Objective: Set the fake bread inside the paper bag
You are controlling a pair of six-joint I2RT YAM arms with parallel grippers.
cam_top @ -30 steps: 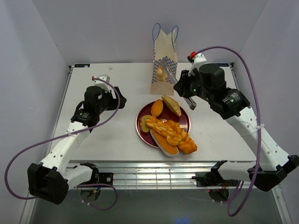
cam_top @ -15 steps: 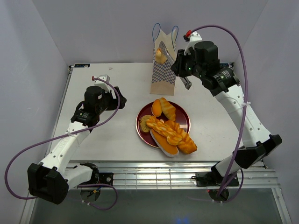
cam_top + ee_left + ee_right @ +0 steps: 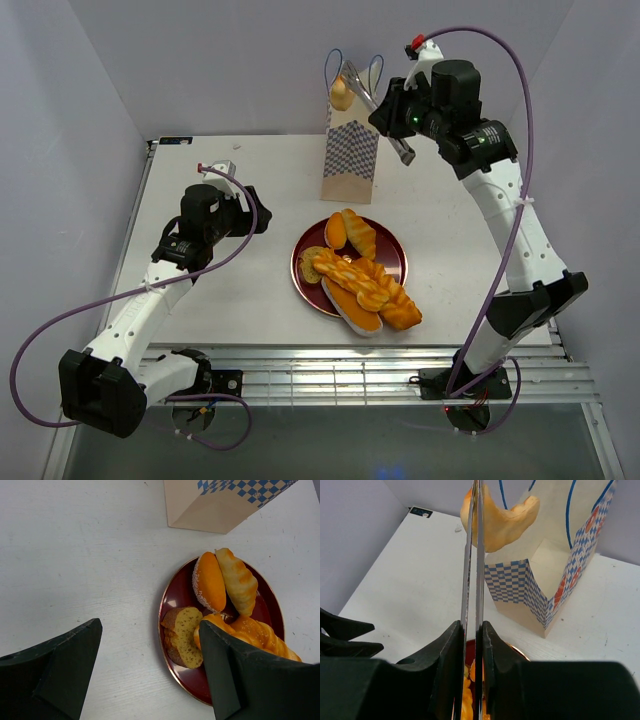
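Right gripper (image 3: 470, 630) clamped tight on the tongs (image 3: 478, 570), bread piece (image 3: 500, 522) pinched at their tip at 12 o'clock, over the paper bag (image 3: 540, 585). Left gripper (image 3: 149, 630) gaping wide, empty.

Fake bread: six pieces certain.
- One curved piece (image 3: 342, 96), raised off the bench.
- Five on the plate: one oval roll (image 3: 336, 231), one ridged roll (image 3: 360, 232), one slice (image 3: 313, 264), one braided loaf (image 3: 360, 280), one long flat loaf (image 3: 352, 307).
- An orange lump (image 3: 403, 317) may be a seventh piece or the loaf's end; this cannot be told.

Plate (image 3: 393, 252): one.
Paper bag (image 3: 350, 160): one, with two blue loop handles.
Metal tongs (image 3: 479, 570): one pair.
Pincers: two, the left pincer (image 3: 149, 630) and the right pincer (image 3: 470, 630).
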